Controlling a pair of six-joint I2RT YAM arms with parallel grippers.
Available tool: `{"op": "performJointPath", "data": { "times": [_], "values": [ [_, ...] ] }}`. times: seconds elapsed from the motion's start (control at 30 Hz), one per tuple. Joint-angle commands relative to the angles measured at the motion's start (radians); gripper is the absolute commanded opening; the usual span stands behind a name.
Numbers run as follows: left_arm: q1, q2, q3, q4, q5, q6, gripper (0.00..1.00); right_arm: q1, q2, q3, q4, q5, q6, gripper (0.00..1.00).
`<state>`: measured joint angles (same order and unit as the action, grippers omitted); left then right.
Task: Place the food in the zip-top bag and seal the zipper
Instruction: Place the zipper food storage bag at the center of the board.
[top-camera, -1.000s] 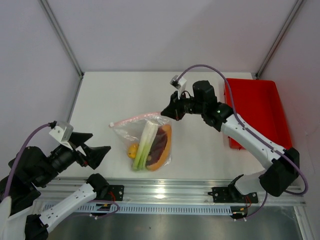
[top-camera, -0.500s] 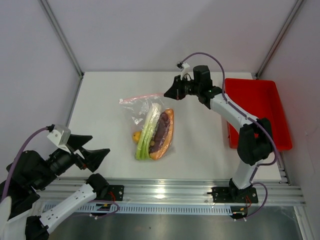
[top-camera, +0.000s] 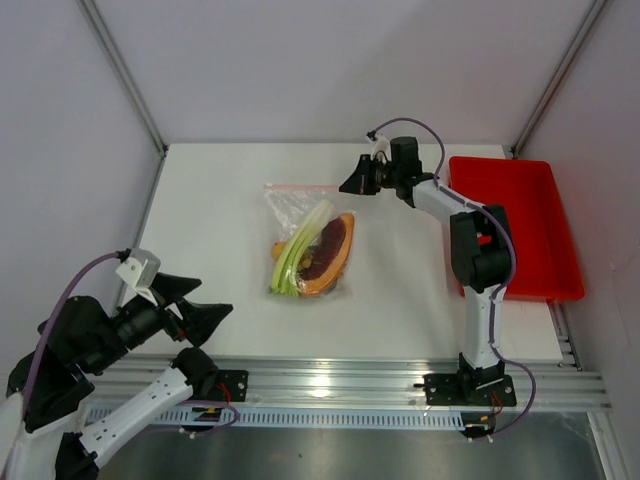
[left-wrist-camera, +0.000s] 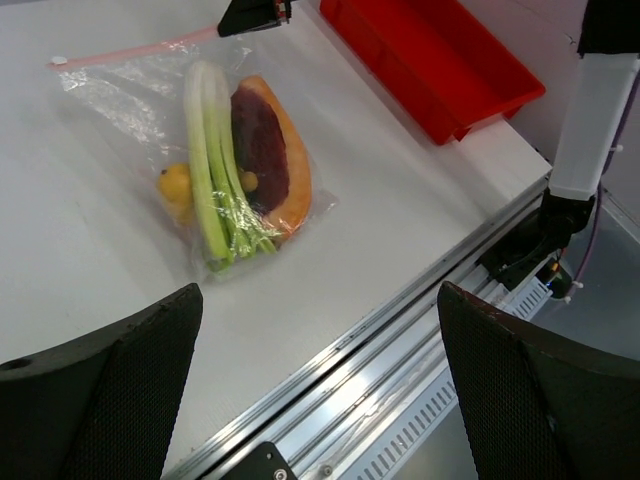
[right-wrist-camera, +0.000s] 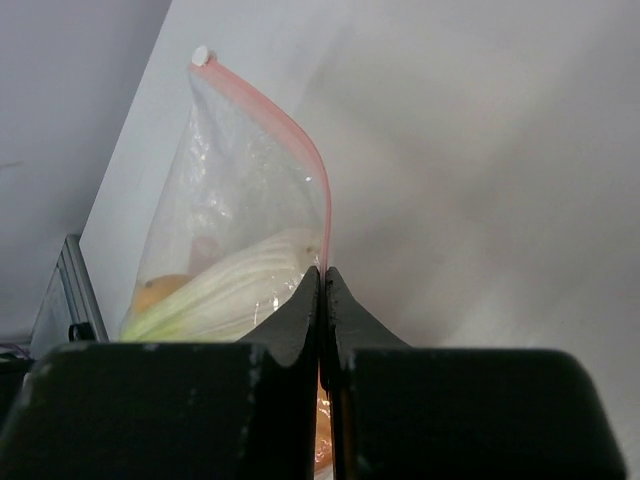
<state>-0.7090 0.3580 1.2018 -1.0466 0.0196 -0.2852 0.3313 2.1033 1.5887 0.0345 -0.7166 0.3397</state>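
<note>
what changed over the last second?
Right gripper, jaws shut on the zipper, dragged the zip-top bag with the food toward the far edge and slightly right. Left gripper open, roughly where it was; red tray unchanged.

This is a robot test cell in a lab, not a home or a shop. Two jointed arms, the left arm (top-camera: 90, 335) and the right arm (top-camera: 478, 250), are bolted to an aluminium rail (top-camera: 330, 380) along the near edge of a white counter (top-camera: 200, 200). Plain pale wall panels (top-camera: 300, 60) between metal posts (top-camera: 125, 80) box it in. Purple cables (top-camera: 405, 121) loop off the arms. A clear bag (top-camera: 290, 205) of toy food and a red tray (top-camera: 520, 215) serve as props.
</note>
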Motion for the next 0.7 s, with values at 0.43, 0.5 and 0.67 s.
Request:
{"op": "performJointPath", "data": {
  "times": [0.43,0.5,0.67],
  "values": [
    [0.006,-0.024,-0.036,0.066,0.1,-0.114,0.99,-0.032,0.213,0.258,-0.066,0.081,0.025,0.42],
    [0.006,-0.024,-0.036,0.063,0.111,-0.123,1.0,-0.041,0.215,0.278,-0.087,0.108,0.019,0.52],
    [0.005,-0.024,-0.056,0.06,0.125,-0.141,0.99,-0.044,0.132,0.275,-0.178,0.248,-0.045,0.68]
  ]
}}
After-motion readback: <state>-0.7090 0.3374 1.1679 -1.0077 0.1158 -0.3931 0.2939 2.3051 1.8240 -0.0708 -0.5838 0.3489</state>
